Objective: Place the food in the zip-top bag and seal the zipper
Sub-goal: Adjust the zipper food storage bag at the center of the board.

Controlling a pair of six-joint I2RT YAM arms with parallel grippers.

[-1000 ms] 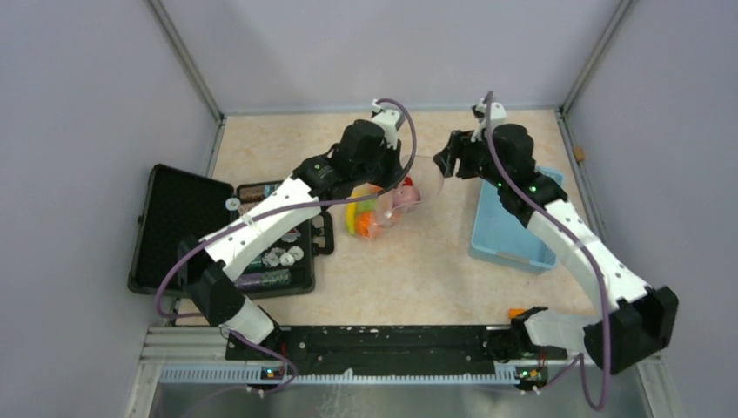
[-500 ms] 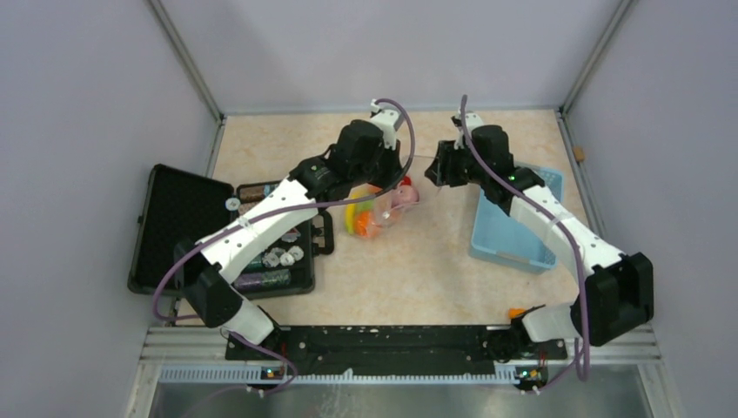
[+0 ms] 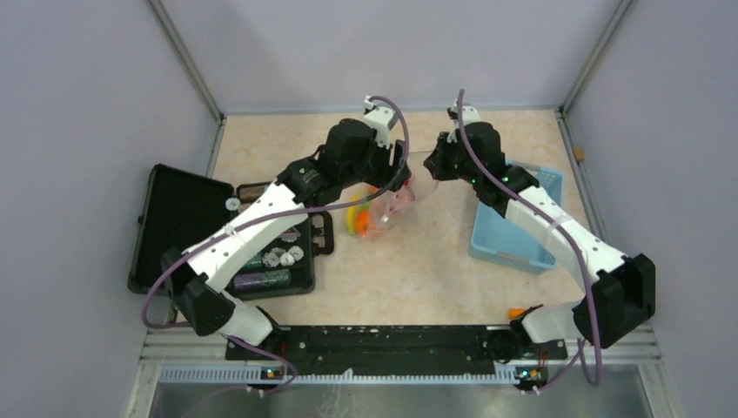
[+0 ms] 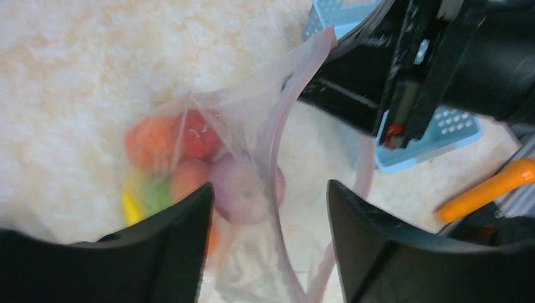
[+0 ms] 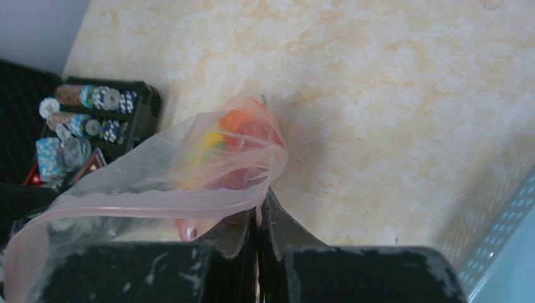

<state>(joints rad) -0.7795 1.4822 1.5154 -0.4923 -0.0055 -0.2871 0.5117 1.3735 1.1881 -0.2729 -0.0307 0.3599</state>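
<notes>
Now: the zip-top bag (image 3: pixel 409 185) stretches between both tools, above the bench (image 3: pixel 435 261).
Food: toy fruits (image 4: pixel 189 158) are bunched inside the bag's bottom.
Left tool (image 4: pixel 268 189): fingers wide apart, with the zipper (image 4: pixel 272 151) running between them.
Right tool (image 5: pixel 258 202): pinched tight on the zipper's end.

The bag (image 3: pixel 411 185) is at the middle of the table (image 3: pixel 418 270), toward the far side, with the food (image 3: pixel 365 218) in its near-left end. The case (image 3: pixel 174 226) lies to its left, holding tokens (image 3: pixel 280 256). The basket (image 3: pixel 513 231) lies to its right.
</notes>
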